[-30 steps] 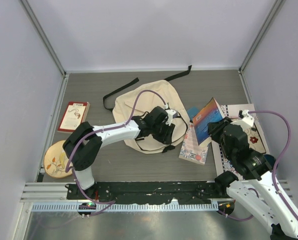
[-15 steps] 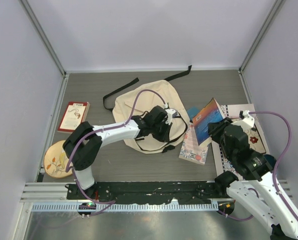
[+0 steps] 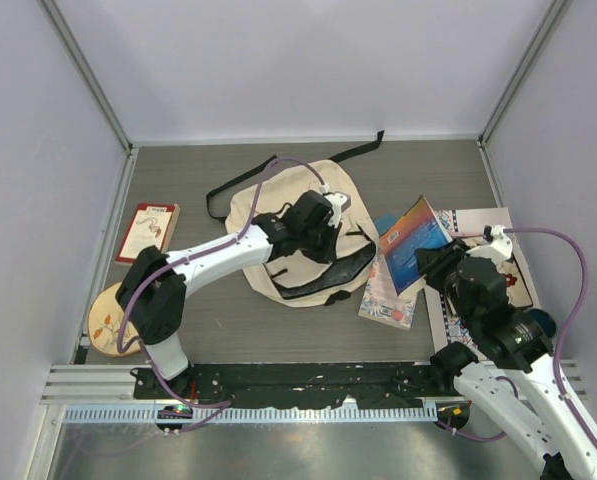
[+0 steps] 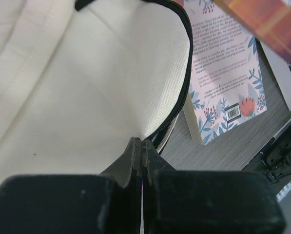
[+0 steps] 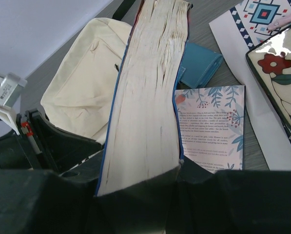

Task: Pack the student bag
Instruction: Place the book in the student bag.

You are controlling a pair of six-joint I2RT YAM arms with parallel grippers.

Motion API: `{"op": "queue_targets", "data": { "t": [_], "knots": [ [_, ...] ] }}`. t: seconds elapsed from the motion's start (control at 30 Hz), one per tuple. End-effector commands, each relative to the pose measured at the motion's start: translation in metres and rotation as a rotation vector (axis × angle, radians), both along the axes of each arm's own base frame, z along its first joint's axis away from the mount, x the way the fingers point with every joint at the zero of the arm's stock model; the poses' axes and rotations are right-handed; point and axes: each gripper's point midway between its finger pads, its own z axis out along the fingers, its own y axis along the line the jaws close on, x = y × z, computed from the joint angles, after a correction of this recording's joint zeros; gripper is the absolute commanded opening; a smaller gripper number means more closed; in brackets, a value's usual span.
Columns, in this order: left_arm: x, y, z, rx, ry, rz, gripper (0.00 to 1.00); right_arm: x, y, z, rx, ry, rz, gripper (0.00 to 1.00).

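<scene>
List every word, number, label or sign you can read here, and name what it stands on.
Nothing can be quoted.
On the floral paperback: back-cover paragraphs, too small and blurred.
On its barcode: digits unreadable.
On the red book: cover print too small.
On the colourful book: cover lettering illegible.

Cream student bag (image 3: 288,185) lies flat, centre (black straps splayed behind), zipper mouth open
</scene>
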Motion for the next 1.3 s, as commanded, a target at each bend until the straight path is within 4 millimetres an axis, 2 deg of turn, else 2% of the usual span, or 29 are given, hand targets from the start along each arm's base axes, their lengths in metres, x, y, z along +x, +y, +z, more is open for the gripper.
{"op": "queue_targets", "data": {
  "t": [0.0, 0.17, 0.3, 0.4, 0.53, 0.57, 0.6, 0.63, 0.67, 0.73, 0.77, 0.8, 0.87, 0.9, 0.97, 1.0, 1.07, 1.13, 1.17, 1.2, 1.27],
  "knots": [
    [0.026, 0.007, 0.064, -0.074, -0.115, 0.064, 0.00, 0.001, 0.012, 0.071, 0.171, -0.225, 0.042, 0.01],
    [0.047, 0.027, 0.094, -0.089, -0.168, 0.166, 0.00, -0.012, 0.027, 0.067, 0.234, -0.180, 0.129, 0.01],
    [0.054, 0.033, 0.119, -0.124, -0.210, 0.216, 0.00, -0.029, 0.043, 0.068, 0.352, -0.149, 0.217, 0.01],
    [0.055, 0.031, 0.132, -0.162, -0.226, 0.229, 0.00, -0.040, 0.050, 0.065, 0.430, -0.136, 0.256, 0.01],
    [0.055, 0.028, 0.140, -0.193, -0.230, 0.227, 0.00, -0.048, 0.069, 0.061, 0.574, -0.090, 0.329, 0.01],
    [0.054, 0.028, 0.141, -0.201, -0.229, 0.225, 0.00, -0.045, 0.072, 0.050, 0.591, -0.072, 0.320, 0.01],
    [0.054, 0.027, 0.142, -0.206, -0.231, 0.225, 0.00, -0.046, 0.079, 0.048, 0.618, -0.058, 0.354, 0.01],
    [0.055, 0.027, 0.145, -0.215, -0.237, 0.229, 0.00, -0.045, 0.086, 0.054, 0.676, -0.068, 0.376, 0.01],
    [0.052, 0.024, 0.147, -0.230, -0.228, 0.208, 0.00, -0.041, 0.091, 0.042, 0.688, -0.047, 0.377, 0.01],
    [0.050, 0.023, 0.150, -0.241, -0.227, 0.201, 0.00, -0.033, 0.098, 0.043, 0.725, -0.063, 0.393, 0.01],
    [0.049, 0.022, 0.152, -0.248, -0.227, 0.199, 0.00, -0.030, 0.103, 0.033, 0.743, -0.040, 0.398, 0.01],
    [0.048, 0.021, 0.152, -0.252, -0.223, 0.193, 0.00, -0.026, 0.107, 0.041, 0.767, -0.080, 0.420, 0.01],
    [0.045, 0.022, 0.157, -0.272, -0.224, 0.189, 0.00, -0.018, 0.115, 0.030, 0.775, -0.052, 0.426, 0.01],
    [0.044, 0.021, 0.160, -0.284, -0.224, 0.186, 0.00, -0.014, 0.117, 0.035, 0.786, -0.076, 0.435, 0.01],
    [0.038, 0.020, 0.164, -0.303, -0.217, 0.170, 0.00, -0.005, 0.124, 0.028, 0.798, -0.069, 0.439, 0.01],
    [0.036, 0.018, 0.167, -0.319, -0.215, 0.165, 0.00, -0.003, 0.126, 0.038, 0.821, -0.112, 0.458, 0.01],
    [0.030, 0.018, 0.172, -0.334, -0.216, 0.153, 0.00, 0.005, 0.129, 0.033, 0.832, -0.105, 0.448, 0.01],
    [0.026, 0.018, 0.171, -0.337, -0.217, 0.147, 0.00, 0.011, 0.130, 0.040, 0.858, -0.144, 0.448, 0.01],
    [0.023, 0.018, 0.175, -0.345, -0.221, 0.143, 0.00, 0.014, 0.132, 0.034, 0.861, -0.137, 0.440, 0.01],
    [0.021, 0.016, 0.174, -0.349, -0.218, 0.136, 0.00, 0.016, 0.132, 0.040, 0.886, -0.161, 0.444, 0.01],
    [0.015, 0.014, 0.174, -0.353, -0.211, 0.125, 0.00, 0.021, 0.134, 0.034, 0.892, -0.150, 0.432, 0.01]
  ]
}}
